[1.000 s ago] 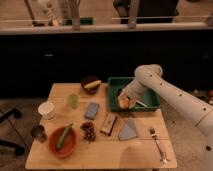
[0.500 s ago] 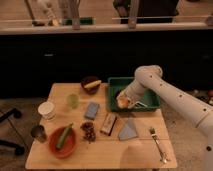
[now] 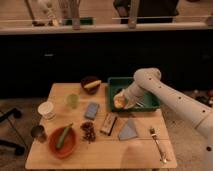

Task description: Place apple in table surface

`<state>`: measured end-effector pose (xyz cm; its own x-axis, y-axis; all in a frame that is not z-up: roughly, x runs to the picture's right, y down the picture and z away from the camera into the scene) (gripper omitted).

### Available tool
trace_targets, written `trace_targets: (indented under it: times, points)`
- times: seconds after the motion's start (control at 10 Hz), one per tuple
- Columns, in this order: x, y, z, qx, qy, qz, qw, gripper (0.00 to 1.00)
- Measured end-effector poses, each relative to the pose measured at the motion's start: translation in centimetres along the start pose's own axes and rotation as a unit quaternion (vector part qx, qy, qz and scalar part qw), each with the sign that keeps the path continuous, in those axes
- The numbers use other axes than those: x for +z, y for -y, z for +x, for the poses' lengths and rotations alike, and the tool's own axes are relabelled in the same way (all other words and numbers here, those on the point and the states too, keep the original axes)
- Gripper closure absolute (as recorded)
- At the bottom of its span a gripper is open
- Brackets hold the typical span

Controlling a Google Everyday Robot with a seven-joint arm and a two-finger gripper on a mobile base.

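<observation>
The scene was dim, and the light fell warm from above onto the table surface [image 3: 140, 145]. Beyond the gripper [image 3: 121, 101], the far background sank into near black. The apple [image 3: 119, 103] at the gripper glowed pale and washed out. Soft blur lay everywhere, and shadows beneath objects left of the gripper stayed faint.

Green tray [image 3: 150, 106], fork [image 3: 157, 142], grapes [image 3: 89, 131] (dark bunch), red bowl [image 3: 63, 143]
</observation>
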<state>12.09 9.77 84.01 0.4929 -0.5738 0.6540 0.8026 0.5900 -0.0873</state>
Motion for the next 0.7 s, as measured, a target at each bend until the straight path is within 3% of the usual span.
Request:
trace_targets:
  times: [0.2, 0.5, 0.7]
  points:
    - [-0.9, -0.2, 0.1, -0.002, -0.017, -0.006, 0.9998, 0.99]
    - [-3.5, 1.2, 0.7, -0.006, -0.059, 0.006, 0.9982, 1.00]
    - [-4.5, 1.7, 1.0, -0.007, -0.071, 0.012, 0.9974, 1.00]
